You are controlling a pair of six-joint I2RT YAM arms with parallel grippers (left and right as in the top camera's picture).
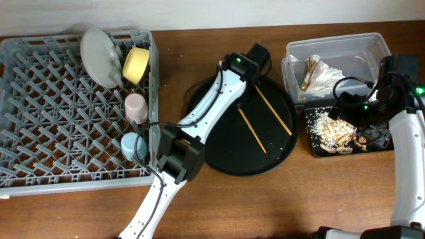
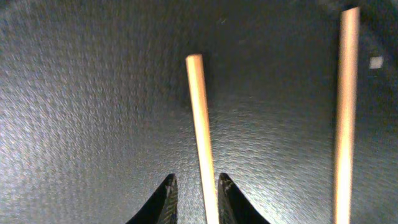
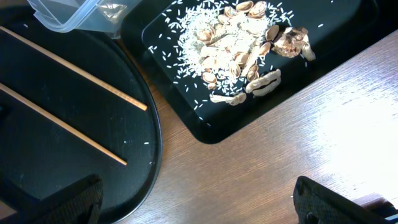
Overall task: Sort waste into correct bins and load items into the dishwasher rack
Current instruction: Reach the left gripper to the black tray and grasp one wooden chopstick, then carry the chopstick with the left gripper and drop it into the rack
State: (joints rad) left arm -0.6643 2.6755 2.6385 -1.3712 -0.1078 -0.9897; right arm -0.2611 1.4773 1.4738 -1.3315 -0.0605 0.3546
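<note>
Brown wood-grain bench [image 1: 199,40]. Left arm [image 1: 219,99] reaches over round black tray [image 1: 226,156], left gripper [image 2: 196,186] jaws slightly apart astride one chopstick [image 2: 199,112] (gap on one side, no pinch). Right gripper [image 3: 199,196] jaws spread wide over flat black tray [image 3: 186,118] of rice and shell scraps [image 3: 236,43]. Clear tub [image 1: 372,43] holds napkin [image 1: 329,73], gold foil wrapper [image 1: 309,73].

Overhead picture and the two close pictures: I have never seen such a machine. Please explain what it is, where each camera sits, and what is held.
These are two robot arms at a table. One camera looks down from above; one sits on each wrist. The rack holds a plate, a bowl and two cups. The tub holds a napkin and a wrapper; the flat tray holds food scraps. The left pincer straddles one chopstick on the round tray; whether it grips yet is unclear. The right pincer is open and empty.
</note>
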